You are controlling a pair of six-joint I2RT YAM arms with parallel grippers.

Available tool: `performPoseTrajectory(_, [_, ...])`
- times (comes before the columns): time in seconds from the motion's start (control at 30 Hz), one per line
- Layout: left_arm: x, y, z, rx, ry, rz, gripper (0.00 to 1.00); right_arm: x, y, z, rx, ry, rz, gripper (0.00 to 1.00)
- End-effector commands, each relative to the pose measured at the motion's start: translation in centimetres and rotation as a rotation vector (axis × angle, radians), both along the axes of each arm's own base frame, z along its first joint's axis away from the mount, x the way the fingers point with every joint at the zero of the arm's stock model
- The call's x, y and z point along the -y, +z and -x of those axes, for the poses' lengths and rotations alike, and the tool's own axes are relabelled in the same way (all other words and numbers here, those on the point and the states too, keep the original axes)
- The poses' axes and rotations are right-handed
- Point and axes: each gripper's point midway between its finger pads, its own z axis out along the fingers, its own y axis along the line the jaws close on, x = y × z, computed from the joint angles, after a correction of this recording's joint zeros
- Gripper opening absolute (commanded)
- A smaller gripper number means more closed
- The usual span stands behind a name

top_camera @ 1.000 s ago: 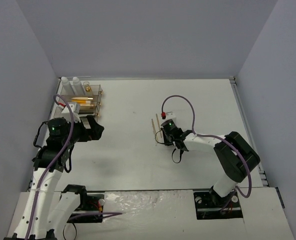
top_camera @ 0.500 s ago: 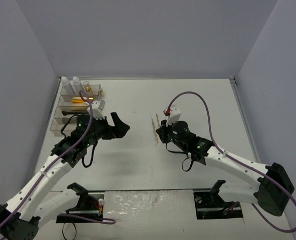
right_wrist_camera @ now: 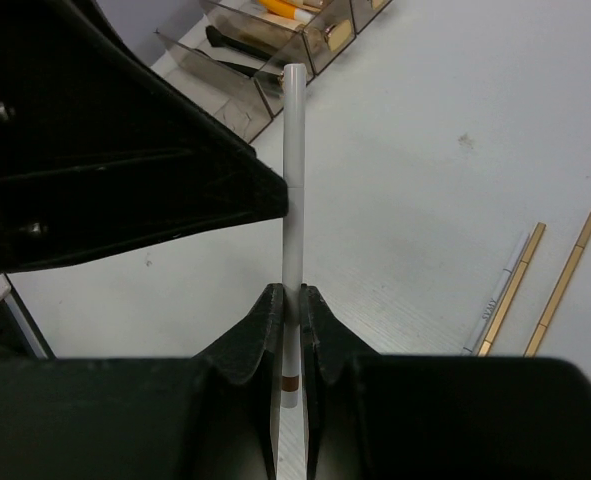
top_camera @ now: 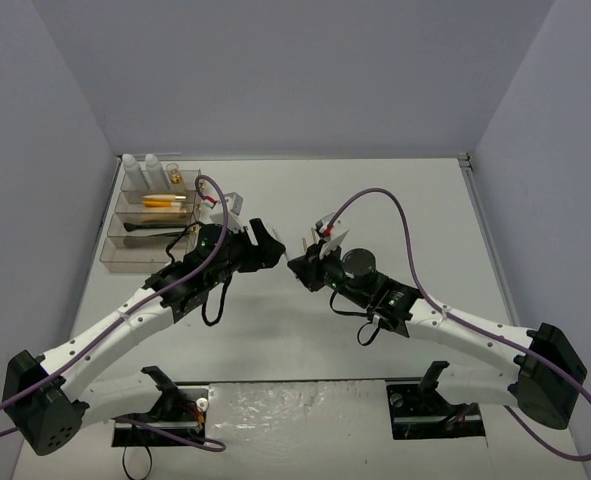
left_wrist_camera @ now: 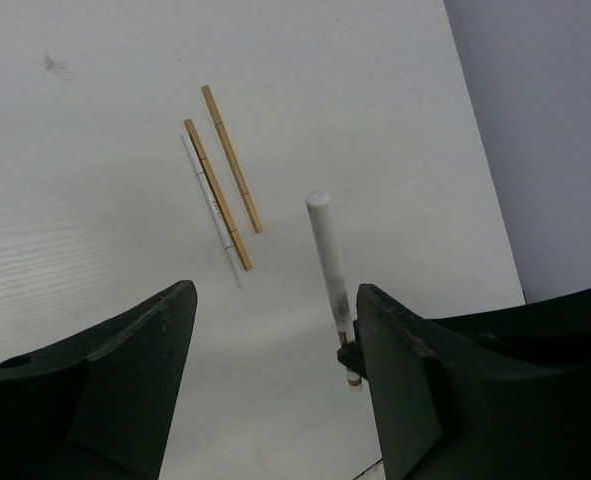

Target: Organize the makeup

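The bench (top_camera: 395,200) is a flat white surface, walled at 9, 12 and 3 o'clock.

A clear tiered acrylic organizer (top_camera: 125,262) stands on it at 10 o'clock from centre, in the far left corner.

In the left wrist view, three slim sticks lie flat on the bare surface, each running from 11 o'clock to 5 o'clock:
- One gold stick (left_wrist_camera: 231,160) lies alone, just beside the other two.
- A second gold stick (left_wrist_camera: 217,195) lies parallel to it.
- A thin white stick (left_wrist_camera: 196,170) touches the second gold stick along its length.

A small grey smudge (left_wrist_camera: 55,65) marks the bench at 10 o'clock from the sticks, well apart.
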Motion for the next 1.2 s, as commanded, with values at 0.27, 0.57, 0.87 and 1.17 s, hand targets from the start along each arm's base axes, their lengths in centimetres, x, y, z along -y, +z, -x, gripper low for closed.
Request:
performPoseTrajectory(0.27, [3.5, 5.7, -2.1, 0.108, 0.034, 0.208, 0.36, -1.5, 3.5, 0.2, 0.075, 0.031, -0.134, 0.00])
performPoseTrajectory(0.57, [3.1, 4.9, -2.2, 0.078, 0.084, 0.237, 0.00, -1.2, 3.0, -0.1, 0.067, 0.002, -0.125, 0.19])
performPoseTrajectory(0.87, [-2.1, 3.6, -3.2, 0.057, 0.271, 0.182, 0.00, 1.2, 1.2, -1.0, 0.045, -0.114, -0.040, 0.91])
performPoseTrajectory(1.17, [-19.3, -0.6, -5.6, -0.025, 0.734, 0.151, 0.00, 4.9, -0.6, -1.5, 0.051, -0.239, 0.061, 1.00])
